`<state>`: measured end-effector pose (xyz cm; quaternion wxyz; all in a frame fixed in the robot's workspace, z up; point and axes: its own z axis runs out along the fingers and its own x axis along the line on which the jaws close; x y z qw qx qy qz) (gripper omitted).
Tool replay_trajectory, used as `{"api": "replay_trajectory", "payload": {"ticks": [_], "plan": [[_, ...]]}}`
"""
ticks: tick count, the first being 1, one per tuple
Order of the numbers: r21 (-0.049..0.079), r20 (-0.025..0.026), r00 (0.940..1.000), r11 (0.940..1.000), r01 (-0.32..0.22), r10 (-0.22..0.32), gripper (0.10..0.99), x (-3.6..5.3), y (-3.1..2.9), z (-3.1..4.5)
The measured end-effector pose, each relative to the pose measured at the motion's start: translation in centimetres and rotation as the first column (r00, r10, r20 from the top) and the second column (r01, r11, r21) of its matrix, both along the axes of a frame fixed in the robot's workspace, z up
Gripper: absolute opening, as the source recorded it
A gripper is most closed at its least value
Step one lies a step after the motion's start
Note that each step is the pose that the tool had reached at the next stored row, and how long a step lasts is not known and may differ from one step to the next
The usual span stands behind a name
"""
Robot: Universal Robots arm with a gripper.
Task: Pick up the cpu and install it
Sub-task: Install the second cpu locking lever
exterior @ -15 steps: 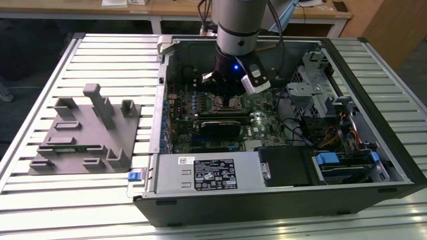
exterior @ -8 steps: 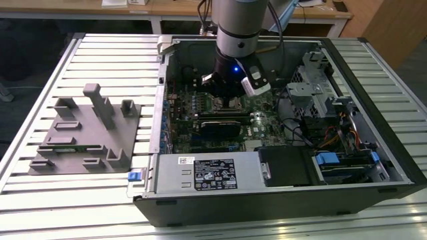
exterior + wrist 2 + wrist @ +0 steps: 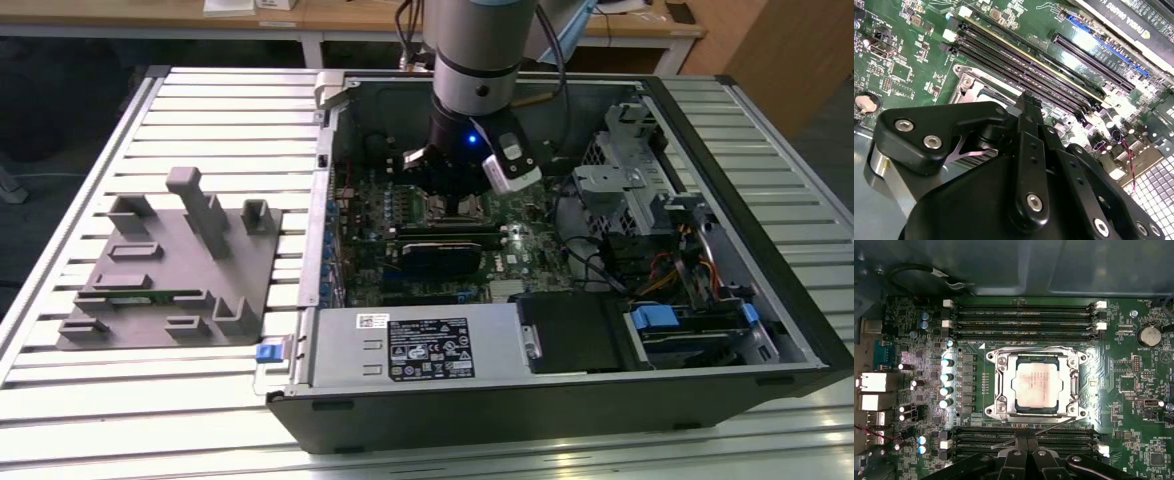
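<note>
Where steel frames: square silvery cpu [image 3: 1037, 386]

Exterior view looks down from above; both wrist views hover near the motherboard [image 3: 1134, 405].

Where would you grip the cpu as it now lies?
The cpu lies flat in its metal socket frame, silvery top up. Probably come straight down from above and pinch two opposite edges; the frame crowds its sides, leaving little room.
</note>
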<state>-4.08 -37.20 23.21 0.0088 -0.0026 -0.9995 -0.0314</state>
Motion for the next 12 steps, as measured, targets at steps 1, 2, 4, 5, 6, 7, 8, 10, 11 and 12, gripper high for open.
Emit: {"api": "replay_trajectory", "payload": {"ticks": [1,2,4,5,6,7,8,10,11,12], "plan": [[0.000,0.0000,1.0000,1.0000,0.000,0.000,0.118,0.00,0.00,0.00],[0.000,0.0000,1.0000,1.0000,0.000,0.000,0.118,0.00,0.00,0.00],[0.000,0.0000,1.0000,1.0000,0.000,0.000,0.118,0.00,0.00,0.00],[0.000,0.0000,1.0000,1.0000,0.000,0.000,0.118,0.00,-0.01,-0.02],[0.000,0.0001,1.0000,1.0000,0.000,0.000,0.118,0.00,-0.01,-0.06],[0.000,-0.0001,1.0000,1.0000,0.000,0.000,0.118,0.00,-0.01,-0.11],[0.000,-0.0003,1.0000,1.0000,0.000,0.000,0.118,-0.01,-0.01,-0.18],[0.000,-0.0005,1.0000,1.0000,0.000,0.000,0.118,-0.38,-0.01,-0.27],[0.000,-0.0004,1.0000,1.0000,0.000,0.000,0.118,-0.73,-0.01,-0.30],[0.000,-0.0004,1.0000,1.0000,0.000,0.000,0.118,-1.16,-0.01,-0.33]]}}
